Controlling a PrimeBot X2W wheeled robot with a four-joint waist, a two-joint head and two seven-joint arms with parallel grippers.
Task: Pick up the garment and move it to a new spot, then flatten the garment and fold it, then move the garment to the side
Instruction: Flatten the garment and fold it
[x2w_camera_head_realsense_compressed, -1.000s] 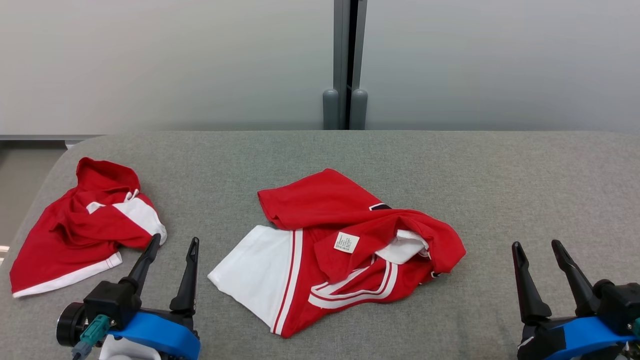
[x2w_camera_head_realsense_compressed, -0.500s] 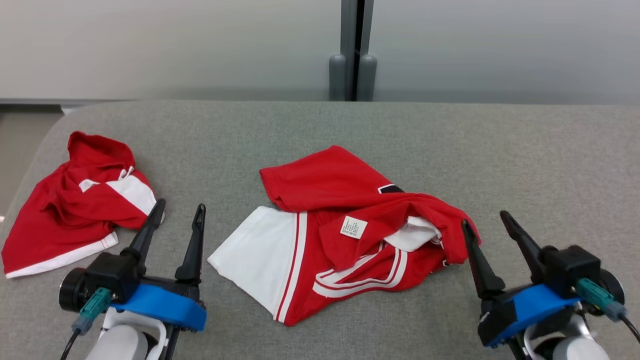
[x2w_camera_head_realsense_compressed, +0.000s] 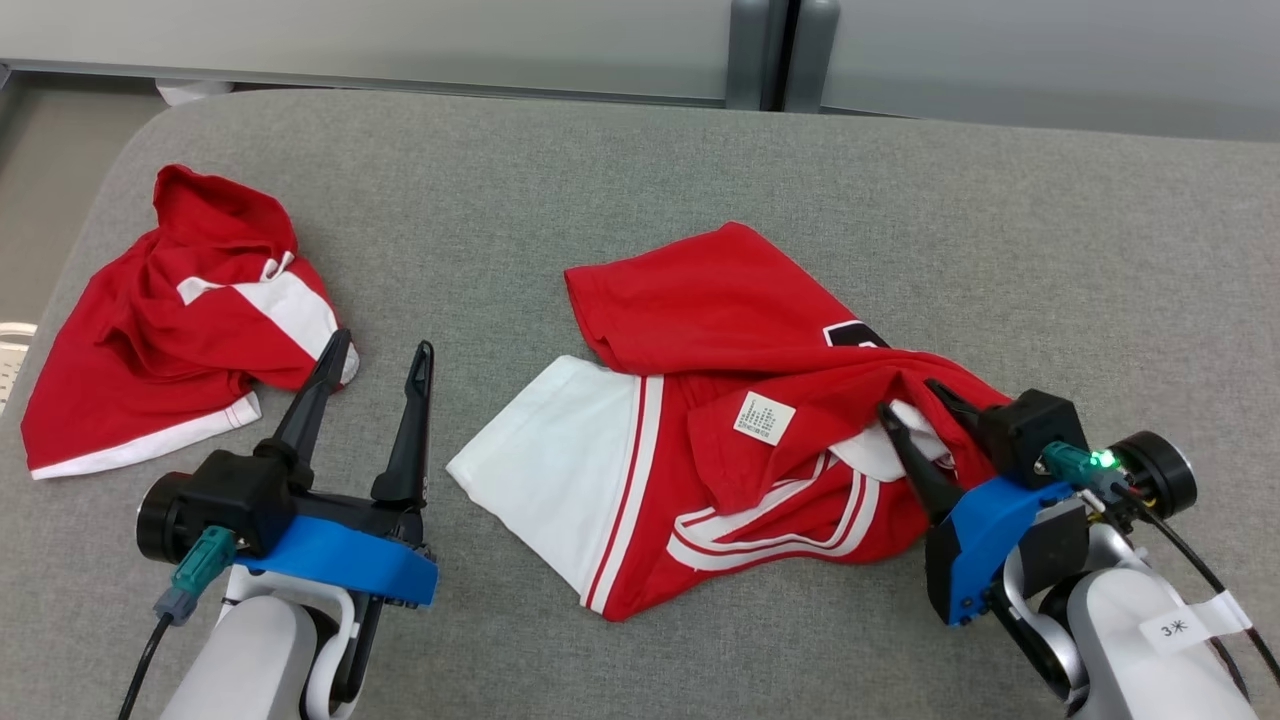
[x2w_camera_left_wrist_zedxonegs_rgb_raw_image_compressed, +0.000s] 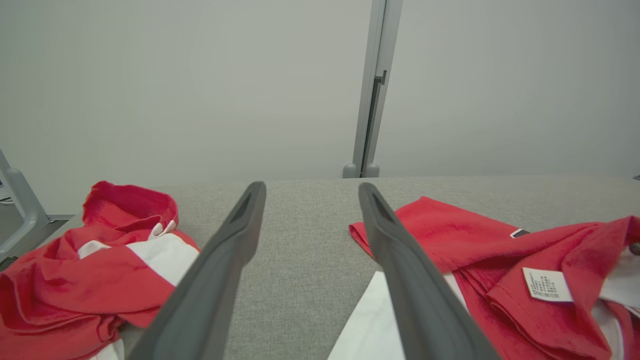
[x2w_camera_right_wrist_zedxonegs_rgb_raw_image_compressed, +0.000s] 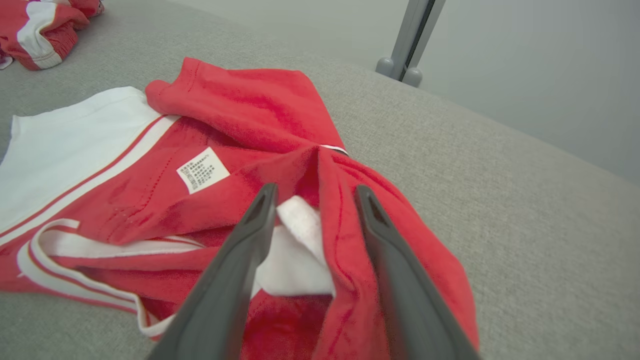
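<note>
Barely started: my right end effector (x2w_camera_head_realsense_compressed: 910, 398) straddles a raised fold of the crumpled garment (x2w_camera_head_realsense_compressed: 700, 300), jaws apart, nothing gripped yet, left end effector (x2w_camera_head_realsense_compressed: 385, 341) wide open and empty, so lifting, flattening and folding are all left.

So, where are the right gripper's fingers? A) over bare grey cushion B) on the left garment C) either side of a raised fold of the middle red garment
C: the right gripper straddles a raised fold of the middle garment, jaws apart.
</note>
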